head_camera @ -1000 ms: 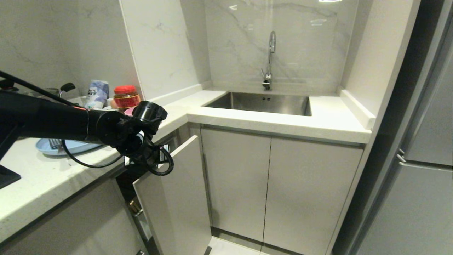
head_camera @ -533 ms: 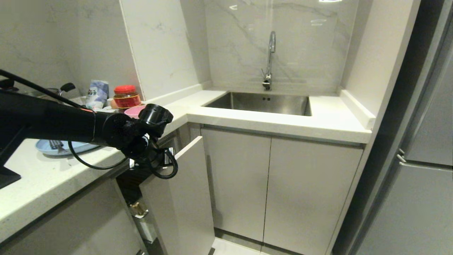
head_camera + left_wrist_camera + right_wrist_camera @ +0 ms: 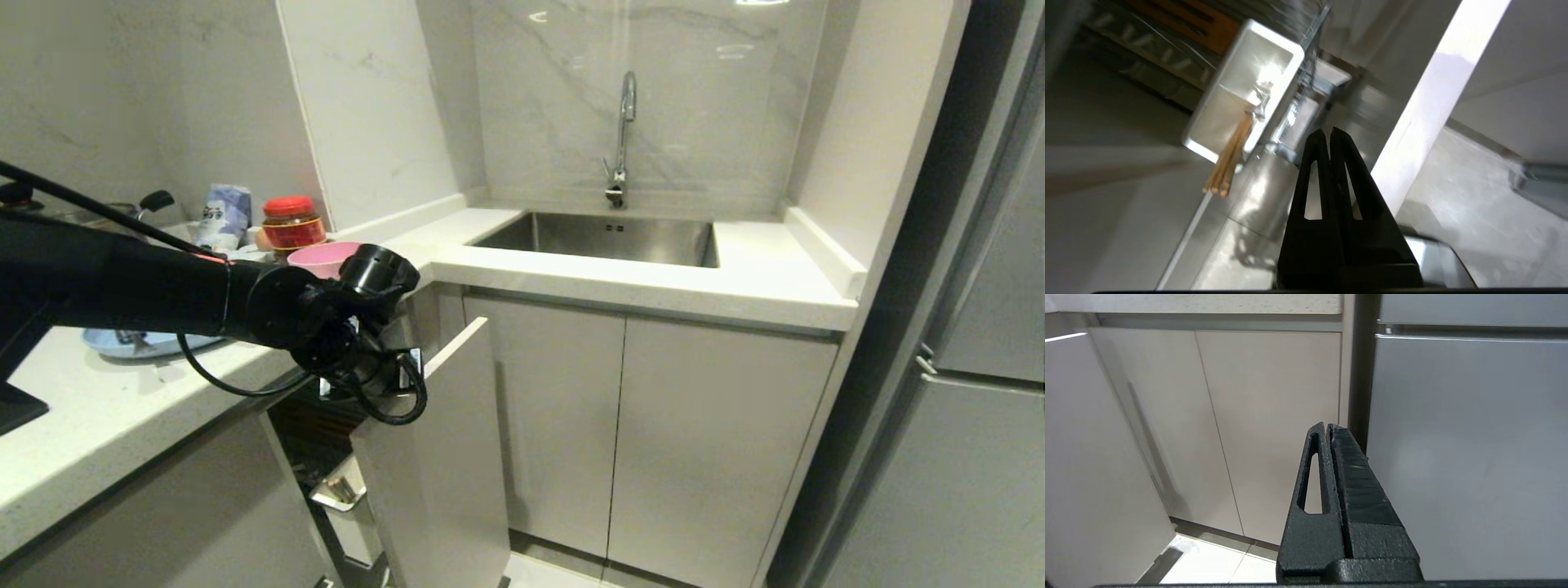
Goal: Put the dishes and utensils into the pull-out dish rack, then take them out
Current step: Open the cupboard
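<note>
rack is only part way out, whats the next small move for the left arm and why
Probably keep drawing the front panel outward. The left gripper, shut, sits behind the panel's top edge, and only the white utensil holder with the chopsticks has cleared the cabinet. The pink bowl and blue plate wait on the counter.

The white counter (image 3: 122, 408) runs along the wall and turns the corner. A blue plate (image 3: 135, 343) lies flat on it, behind the left pincer (image 3: 371, 371). A fork (image 3: 126, 336) lies on the plate. A pink bowl (image 3: 322, 257) sits on the counter just behind the pincer. Farther back stand a jar with a red lid (image 3: 290, 222), a blue and white bag (image 3: 222, 214) and a pot with a black knob (image 3: 131, 211). Past the corner, well apart from the pincer, a steel sink (image 3: 604, 237) is set into the counter, with a tap (image 3: 622, 139) behind it.
</note>
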Tool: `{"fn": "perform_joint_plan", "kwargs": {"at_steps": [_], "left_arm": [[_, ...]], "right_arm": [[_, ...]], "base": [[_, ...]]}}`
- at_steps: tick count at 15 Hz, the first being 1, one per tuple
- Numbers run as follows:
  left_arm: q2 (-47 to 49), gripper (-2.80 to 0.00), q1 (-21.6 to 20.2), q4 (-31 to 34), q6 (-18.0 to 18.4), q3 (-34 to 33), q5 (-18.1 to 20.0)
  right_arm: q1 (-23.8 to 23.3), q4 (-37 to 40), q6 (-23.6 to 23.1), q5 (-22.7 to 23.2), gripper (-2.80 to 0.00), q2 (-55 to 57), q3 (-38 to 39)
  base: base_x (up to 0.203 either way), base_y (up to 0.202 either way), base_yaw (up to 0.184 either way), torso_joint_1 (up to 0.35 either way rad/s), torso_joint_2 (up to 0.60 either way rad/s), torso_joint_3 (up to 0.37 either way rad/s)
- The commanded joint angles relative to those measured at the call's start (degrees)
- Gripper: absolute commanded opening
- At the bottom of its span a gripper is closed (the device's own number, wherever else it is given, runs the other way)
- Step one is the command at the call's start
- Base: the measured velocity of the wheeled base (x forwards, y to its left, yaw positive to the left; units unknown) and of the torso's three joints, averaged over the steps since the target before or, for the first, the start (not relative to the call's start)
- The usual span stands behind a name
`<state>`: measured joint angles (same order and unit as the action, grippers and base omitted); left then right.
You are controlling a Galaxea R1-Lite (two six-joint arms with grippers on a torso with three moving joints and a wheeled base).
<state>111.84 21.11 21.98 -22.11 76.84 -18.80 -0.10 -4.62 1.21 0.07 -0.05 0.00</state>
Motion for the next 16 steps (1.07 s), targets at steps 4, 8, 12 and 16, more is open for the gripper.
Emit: {"fn": "perform_joint_plan", "kwargs": {"at_steps": [4,8,12,16], "left_arm": [[-3.25,-2.8,2.56,3.9,-0.65,-0.11,6.71],[-4.29,-2.8,3.78,5.79,-0.65,-0.11,11.9],[-4.6,-2.8,5.21,8.24,-0.71,-0.16,19.92],[-4.56,-2.8,6.57,8.43,-0.74,-0.82,25.05]], "right_arm": [[0.01,-0.04,0.02,0.01,-2.8,-0.04,1.49],[0.01,-0.04,0.02,0.01,-2.8,-0.04,1.49],[0.01,-0.04,0.02,0.01,-2.8,-0.04,1.49],[0.01,-0.04,0.02,0.01,-2.8,-0.04,1.49]], "base": [[0.0,0.0,0.0,0.0,0.0,0.0],[0.0,0.0,0.0,0.0,0.0,0.0],[0.0,0.0,0.0,0.0,0.0,0.0],[0.0,0.0,0.0,0.0,0.0,0.0]]}}
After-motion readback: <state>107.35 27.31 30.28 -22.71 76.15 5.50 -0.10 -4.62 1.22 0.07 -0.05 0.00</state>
